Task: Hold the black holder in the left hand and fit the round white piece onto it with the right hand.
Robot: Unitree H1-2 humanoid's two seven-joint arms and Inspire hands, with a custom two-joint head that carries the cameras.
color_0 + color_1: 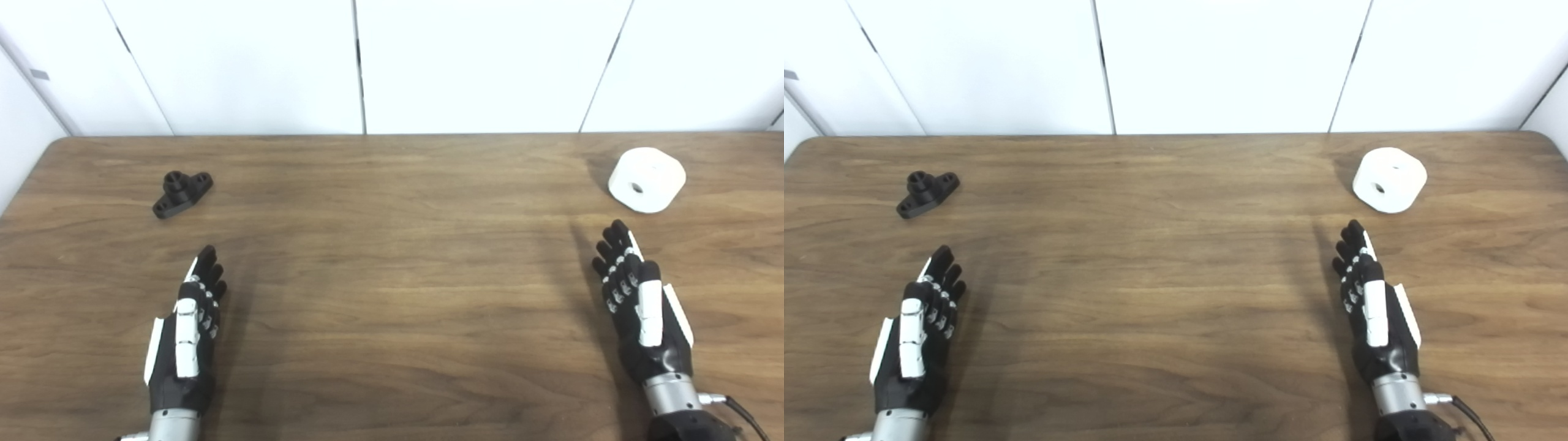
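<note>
The black holder, a small flanged part with a short upright hub, lies on the wooden table at the far left. The round white piece, a thick disc with a small centre hole, rests at the far right. My left hand hovers near the front left, open, fingers straight and pointing away, well short of the holder. My right hand is open too, near the front right, its fingertips a short way below the white piece. Neither hand touches anything.
White wall panels stand right behind the table's far edge. The table's rounded far corners show at left and, in the right eye view, at right.
</note>
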